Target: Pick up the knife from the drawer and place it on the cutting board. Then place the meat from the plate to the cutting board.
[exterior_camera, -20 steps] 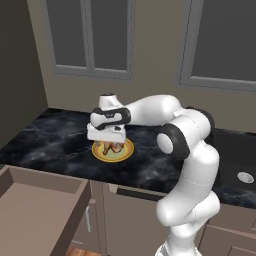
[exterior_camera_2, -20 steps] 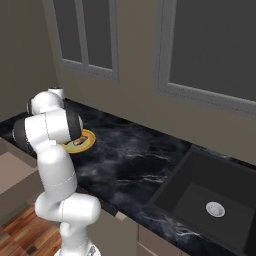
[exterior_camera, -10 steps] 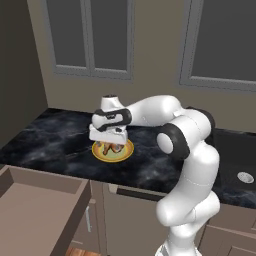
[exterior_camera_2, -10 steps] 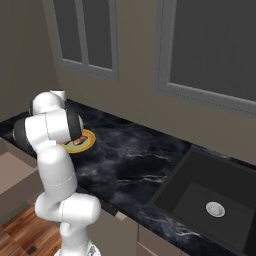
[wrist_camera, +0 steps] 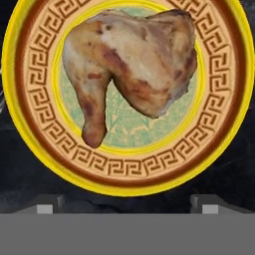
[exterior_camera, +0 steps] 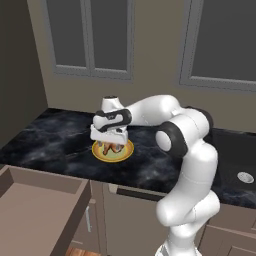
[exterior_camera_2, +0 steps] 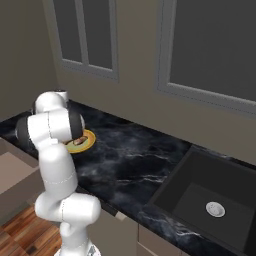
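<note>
A golden-brown piece of meat [wrist_camera: 129, 64] lies on the round yellow-orange plate [wrist_camera: 30, 124], which sits on the black marble counter [exterior_camera: 55, 135]. My gripper [exterior_camera: 111, 142] hangs straight above the plate [exterior_camera: 125, 152] and the meat [exterior_camera: 111, 147], pointing down. It is open, with its fingertips [wrist_camera: 47, 205] spread wide at the plate's near rim and nothing between them. The taupe drawer [exterior_camera: 35, 200] stands pulled out below the counter at the lower left. The knife and the cutting board are out of view.
A dark sink [exterior_camera_2: 210, 200] is set into the counter to the right. Grey windows [exterior_camera: 95, 35] line the wall behind. Shut cabinet fronts [exterior_camera: 125, 220] stand under the counter beside the drawer [exterior_camera_2: 15, 175]. My own arm covers part of the plate [exterior_camera_2: 82, 141] from the right.
The hand has sunk slightly toward the plate and the meat. The jaws have stayed wide open, and the plate and drawer have not moved.
</note>
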